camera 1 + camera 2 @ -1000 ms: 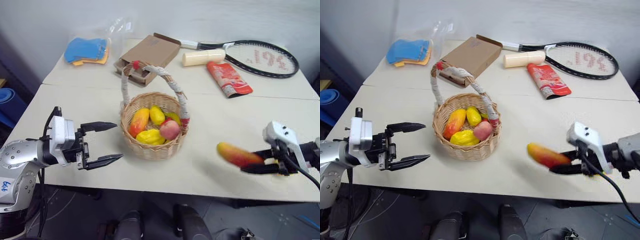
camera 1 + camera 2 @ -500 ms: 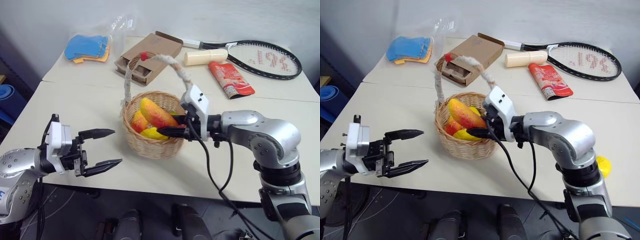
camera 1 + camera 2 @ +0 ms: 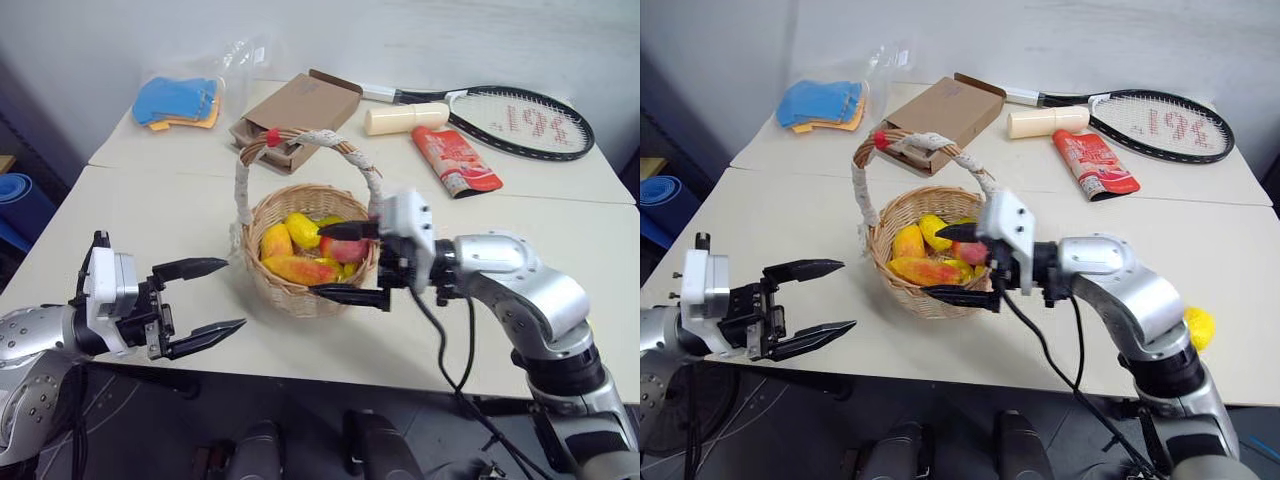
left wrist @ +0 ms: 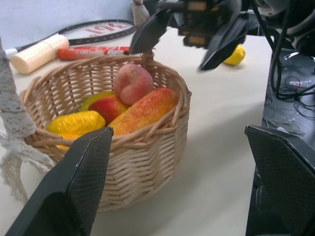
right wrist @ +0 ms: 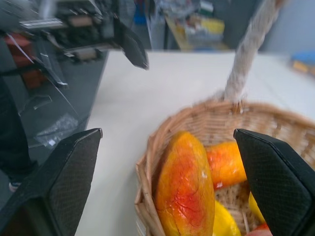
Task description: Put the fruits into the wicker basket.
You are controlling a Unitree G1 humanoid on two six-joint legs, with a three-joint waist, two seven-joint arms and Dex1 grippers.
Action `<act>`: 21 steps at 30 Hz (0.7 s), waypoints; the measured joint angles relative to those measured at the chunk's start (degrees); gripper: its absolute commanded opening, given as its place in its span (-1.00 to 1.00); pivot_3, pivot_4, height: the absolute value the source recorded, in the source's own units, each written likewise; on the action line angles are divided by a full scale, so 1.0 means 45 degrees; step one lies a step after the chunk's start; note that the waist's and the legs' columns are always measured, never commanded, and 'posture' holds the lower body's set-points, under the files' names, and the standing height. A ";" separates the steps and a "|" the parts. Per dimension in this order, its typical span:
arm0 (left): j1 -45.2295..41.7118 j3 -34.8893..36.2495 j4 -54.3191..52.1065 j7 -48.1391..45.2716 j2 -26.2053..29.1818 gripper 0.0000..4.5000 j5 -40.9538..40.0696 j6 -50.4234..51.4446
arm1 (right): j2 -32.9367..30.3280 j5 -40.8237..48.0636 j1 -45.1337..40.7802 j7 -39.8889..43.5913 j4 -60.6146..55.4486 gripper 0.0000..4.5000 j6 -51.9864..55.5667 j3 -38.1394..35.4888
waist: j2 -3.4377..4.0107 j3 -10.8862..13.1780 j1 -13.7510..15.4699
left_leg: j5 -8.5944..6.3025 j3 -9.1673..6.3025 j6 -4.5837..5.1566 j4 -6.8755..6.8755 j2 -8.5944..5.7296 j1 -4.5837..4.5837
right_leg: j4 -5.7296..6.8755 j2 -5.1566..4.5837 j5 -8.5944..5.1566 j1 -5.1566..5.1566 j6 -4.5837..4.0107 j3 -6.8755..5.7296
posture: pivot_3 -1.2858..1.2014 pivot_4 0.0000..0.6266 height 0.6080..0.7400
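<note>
At frame center, the wicker basket (image 3: 305,250) holds the mango (image 3: 300,269) with other fruits. The right gripper (image 3: 345,262) gapes wide and empty over its rim; the left gripper (image 3: 200,298), lower left, gapes wide too.

My right claw (image 3: 350,262) hides the wicker basket's (image 3: 300,295) near rim, and the peach (image 3: 345,249) is half covered.

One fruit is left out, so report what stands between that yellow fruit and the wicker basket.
Nothing on the table does. The yellow fruit lies near the table's right edge, bare tabletop between it and the wicker basket. Only the open right end effector hangs there, at the basket's rim.
</note>
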 measured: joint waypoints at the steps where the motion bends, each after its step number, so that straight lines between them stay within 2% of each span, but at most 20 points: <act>1: -0.0236 -0.0165 0.0015 -0.0008 -0.0025 1.00 0.0000 -0.0002 | -0.0285 0.0029 0.0460 0.0557 0.0010 0.99 -0.0639 -0.0409 | 0.0000 0.0000 0.0022 | -0.0001 -0.0009 0.0000 -0.0002 0.0000 0.0000 | -0.0017 -0.0003 0.0001 0.0013 0.0001 0.0007 | 0.03 -0.52 1.00; 3: -0.0624 -0.0520 0.0068 -0.0011 -0.0123 1.00 0.0003 -0.0009 | -0.0627 0.0303 0.1340 0.1450 0.0041 0.99 -0.1495 -0.1217 | 0.0000 0.0000 0.0017 | -0.0008 -0.0008 -0.0007 -0.0012 0.0005 0.0000 | -0.0032 -0.0003 0.0001 0.0019 0.0001 0.0032 | 0.03 -0.52 1.00; 8: -0.1495 -0.1223 0.0349 -0.0051 -0.0362 1.00 0.0018 -0.0073 | -0.1634 0.1068 0.3526 0.2187 -0.0014 0.99 -0.2123 -0.3502 | 0.0000 0.0000 0.0030 | -0.0012 -0.0007 -0.0011 -0.0014 0.0010 -0.0001 | -0.0039 -0.0001 0.0000 0.0020 0.0000 0.0079 | 0.03 -0.52 1.00; 10: -0.1735 -0.1480 0.0587 -0.0130 -0.0388 1.00 0.0034 -0.0069 | -0.1722 0.1630 0.4421 0.1538 -0.0156 0.99 -0.1842 -0.4895 | 0.0000 0.0000 0.0008 | -0.0011 -0.0007 -0.0012 -0.0016 0.0012 0.0004 | -0.0034 -0.0001 0.0000 0.0023 0.0001 0.0086 | 0.03 -0.52 1.00; 13: -0.2053 -0.1909 0.0766 -0.0309 -0.0422 1.00 0.0072 -0.0076 | -0.1295 0.2405 0.5660 -0.0502 -0.0303 0.99 -0.1303 -0.7278 | 0.0001 -0.0001 -0.0001 | -0.0013 -0.0004 -0.0018 -0.0015 0.0017 0.0048 | -0.0036 0.0005 -0.0002 0.0059 -0.0005 0.0093 | 0.03 -0.52 1.00; 19: -0.3155 -0.3055 0.1562 -0.0124 -0.0596 1.00 0.0114 0.0990 | -0.0791 0.1073 0.9803 -0.0636 -0.0236 0.99 -0.3475 -1.0380 | 0.0019 -0.0001 0.0126 | -0.0016 -0.0026 -0.0019 -0.0008 -0.0004 0.0067 | -0.0071 0.0023 0.0002 0.0120 0.0004 0.0084 | 0.03 -0.52 1.00; 21: -0.4094 -0.3451 0.1629 -0.0122 -0.1066 1.00 0.0183 0.0890 | -0.0782 0.0017 1.1508 0.0049 0.0815 0.99 -0.5306 -1.1756 | 0.0019 -0.0003 0.0291 | -0.0017 -0.0019 -0.0009 -0.0005 -0.0025 0.0081 | -0.0113 0.0035 0.0011 0.0158 0.0021 0.0079 | 0.03 -0.52 1.00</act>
